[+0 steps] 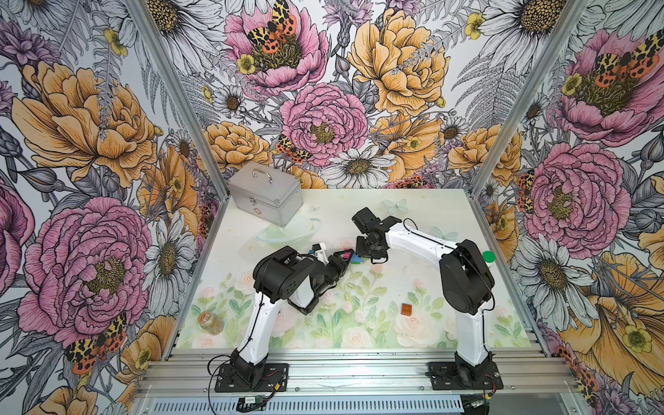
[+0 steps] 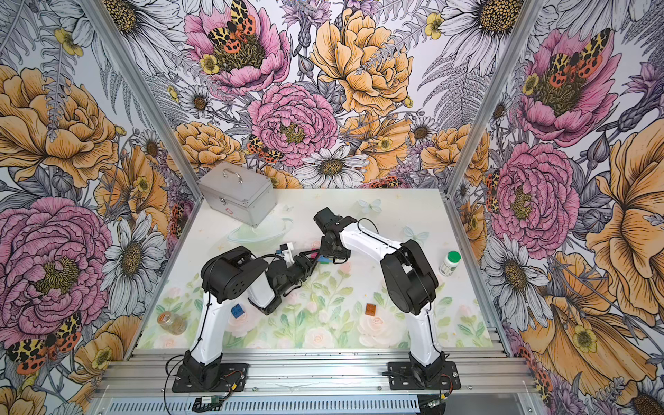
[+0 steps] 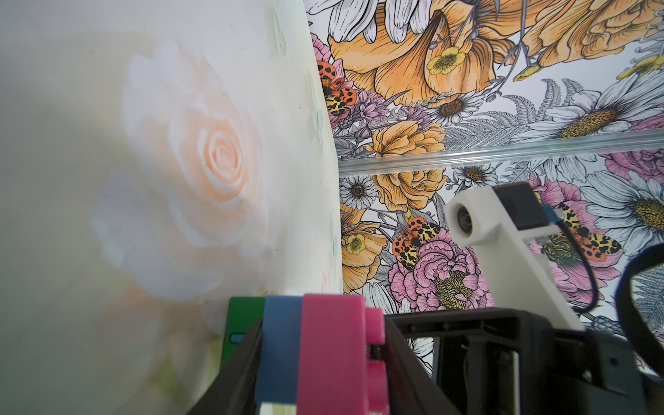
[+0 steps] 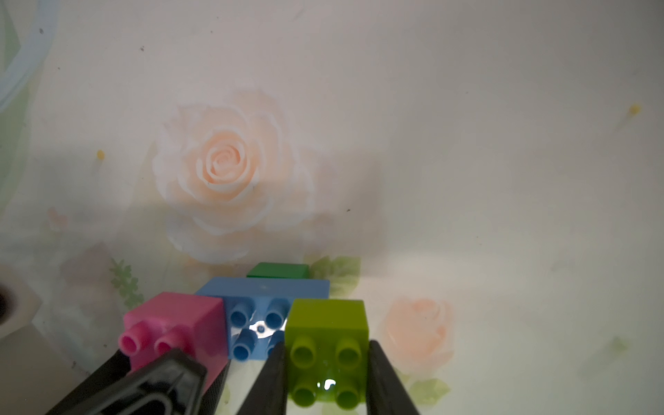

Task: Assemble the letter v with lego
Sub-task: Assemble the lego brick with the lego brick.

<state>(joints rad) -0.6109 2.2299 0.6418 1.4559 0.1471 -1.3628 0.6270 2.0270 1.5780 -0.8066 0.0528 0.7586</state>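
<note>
In the left wrist view my left gripper [image 3: 323, 359] is shut on a joined stack: a pink brick [image 3: 334, 352] on the light-blue bar [image 3: 280, 341], with a dark-green brick [image 3: 244, 316] behind it. In the right wrist view my right gripper [image 4: 327, 373] is shut on a lime brick [image 4: 328, 345]. It holds the lime brick against the light-blue bar [image 4: 266, 291], beside the pink brick [image 4: 179, 323]; bare studs show between them. Both top views show the two grippers meeting at mid-table over the stack [image 1: 354, 258] [image 2: 321, 258]. An orange brick [image 1: 406, 309] lies loose, and a dark-blue brick [image 2: 238, 310] by the left arm.
A metal case [image 1: 266, 194] stands at the back left corner. A green-capped white bottle [image 2: 451, 262] is at the right edge, behind the right arm. A small jar [image 1: 212, 321] lies near the front left. Aluminium posts frame the table.
</note>
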